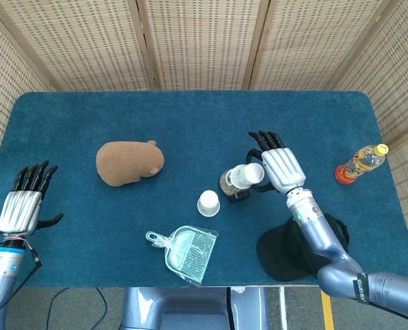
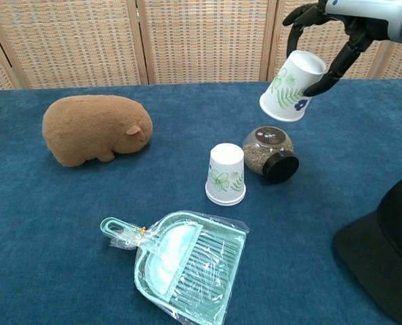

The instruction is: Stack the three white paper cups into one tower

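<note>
- Above the middle of the tabletop (image 1: 190,117), the right hand (image 1: 281,167) grasps a paper cup (image 2: 292,76) held clear of the cloth; the chest view shows it tilted, bottom toward the hand, dark fingers (image 2: 336,64) wrapped round its wall.
- From the head view that cup overlaps the seed jar (image 2: 268,153), while the chest view shows it well above the jar, apart from it.
- Just beside the jar, on the side toward the left edge, a second cup (image 1: 208,203) stands upside down.
- Only the head view shows the left hand (image 1: 23,205), at the near left corner, released with fingers straight, and the bottle (image 1: 358,163) by the right edge.
- Both views show the plush toy (image 2: 95,128), dustpan (image 2: 187,264) and black cap (image 2: 384,254).
</note>
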Tool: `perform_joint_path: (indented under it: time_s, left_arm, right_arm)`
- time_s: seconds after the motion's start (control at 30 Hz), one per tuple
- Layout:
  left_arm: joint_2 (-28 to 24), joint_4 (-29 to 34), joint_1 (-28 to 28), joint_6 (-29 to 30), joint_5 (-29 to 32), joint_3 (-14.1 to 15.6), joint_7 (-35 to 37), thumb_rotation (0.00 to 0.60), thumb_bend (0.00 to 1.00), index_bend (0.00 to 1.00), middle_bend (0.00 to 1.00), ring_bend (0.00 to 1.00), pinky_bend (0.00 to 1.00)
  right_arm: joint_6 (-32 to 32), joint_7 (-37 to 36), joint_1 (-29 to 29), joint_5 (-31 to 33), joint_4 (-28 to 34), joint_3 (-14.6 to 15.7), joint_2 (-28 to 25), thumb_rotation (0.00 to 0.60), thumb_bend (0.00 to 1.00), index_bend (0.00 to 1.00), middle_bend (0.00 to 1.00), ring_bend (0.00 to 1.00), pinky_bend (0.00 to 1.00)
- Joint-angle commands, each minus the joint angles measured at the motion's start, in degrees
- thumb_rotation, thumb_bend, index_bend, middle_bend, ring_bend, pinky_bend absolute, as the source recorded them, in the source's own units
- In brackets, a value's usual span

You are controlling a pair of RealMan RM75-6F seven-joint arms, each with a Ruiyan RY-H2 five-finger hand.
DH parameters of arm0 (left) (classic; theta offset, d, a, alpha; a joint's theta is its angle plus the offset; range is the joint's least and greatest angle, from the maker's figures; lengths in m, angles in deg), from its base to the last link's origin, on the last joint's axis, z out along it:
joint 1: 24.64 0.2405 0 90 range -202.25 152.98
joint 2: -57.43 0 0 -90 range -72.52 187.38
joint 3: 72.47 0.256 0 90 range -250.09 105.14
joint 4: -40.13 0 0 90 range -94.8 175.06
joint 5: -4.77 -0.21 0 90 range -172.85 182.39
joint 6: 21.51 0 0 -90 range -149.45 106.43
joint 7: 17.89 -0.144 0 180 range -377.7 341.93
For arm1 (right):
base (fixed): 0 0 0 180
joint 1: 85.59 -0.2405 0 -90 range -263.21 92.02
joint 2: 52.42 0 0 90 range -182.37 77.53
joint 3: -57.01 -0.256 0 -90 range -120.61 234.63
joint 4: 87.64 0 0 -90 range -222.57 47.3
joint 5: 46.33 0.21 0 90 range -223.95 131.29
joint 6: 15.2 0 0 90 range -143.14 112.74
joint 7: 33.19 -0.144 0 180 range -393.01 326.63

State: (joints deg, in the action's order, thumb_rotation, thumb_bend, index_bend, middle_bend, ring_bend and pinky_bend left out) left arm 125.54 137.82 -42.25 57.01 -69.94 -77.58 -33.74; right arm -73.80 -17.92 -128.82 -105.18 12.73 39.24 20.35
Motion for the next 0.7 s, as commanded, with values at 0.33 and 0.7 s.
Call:
perform_joint_path:
  time_s: [0.33,0.7]
  left_arm:
    - [-0.1,-0.9,0.0,-1.4,0.9,-0.6,1.3,0.6,0.18,0.05,0.0,0.0,0.0]
    - [-0.4,-0.8,0.1,-1.8,1.0,-0.8,1.4,0.6,0.18,0.05,0.0,0.0,0.0]
  right_arm:
    - [-0.8,6.1,-2.5,1.9,2.5,2.6,6.2,0.6,0.24,0.49,0.16,0.0,0.0]
    - [-1.1,7.0,-3.7,2.7,1.7,2.9,9.8,0.6,0.24,0.49,0.16,0.0,0.0]
